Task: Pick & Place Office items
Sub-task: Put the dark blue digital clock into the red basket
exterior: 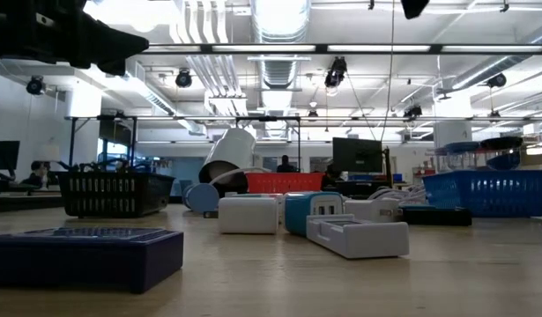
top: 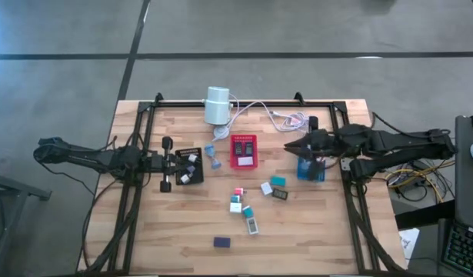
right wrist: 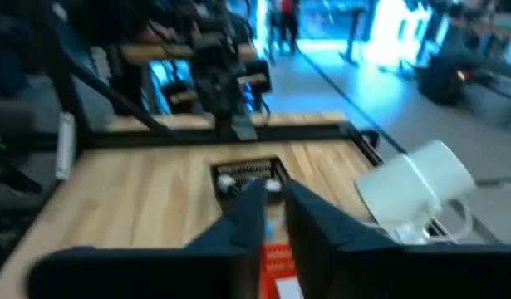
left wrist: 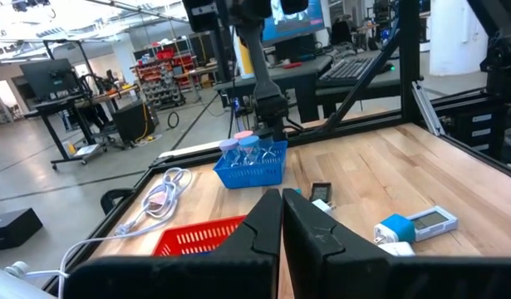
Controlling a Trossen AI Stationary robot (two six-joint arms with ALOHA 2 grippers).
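- Dark blue block point(exterior: 81, 255): nearest the low camera, flat on the worktop point(top: 313, 231), apart from the other pieces.
- White piece point(exterior: 357, 236), teal-and-white piece point(exterior: 313, 211) and white block point(exterior: 248, 214): next back, part of the loose cluster of office items point(top: 251, 201) lying mid-worktop. All unsorted.
- Black tray point(top: 188, 166): on the left side, a few small pieces already inside it.
- Left claw point(top: 168, 164): at the black tray's outer edge, fingers shut, nothing visibly held. This arm looks idle.
- Red tray point(top: 244, 151): behind the cluster, two dark pieces in it.
- Small blue pieces point(top: 211, 157): just beside the red tray, on bare wood.
- Blue tray point(top: 311, 168): on the right side; the left wrist view shows pink and pale pieces inside.
- Right claw point(top: 292, 148): above the worktop between the red and blue trays; fingers point(right wrist: 248, 218) close together with a slim gap, nothing seen between them.
- White cylinder point(top: 218, 105) with cable point(top: 286, 118): at the far edge.
- Progress, as judged: partly done; some items sit in all three trays, roughly ten remain on the wood.
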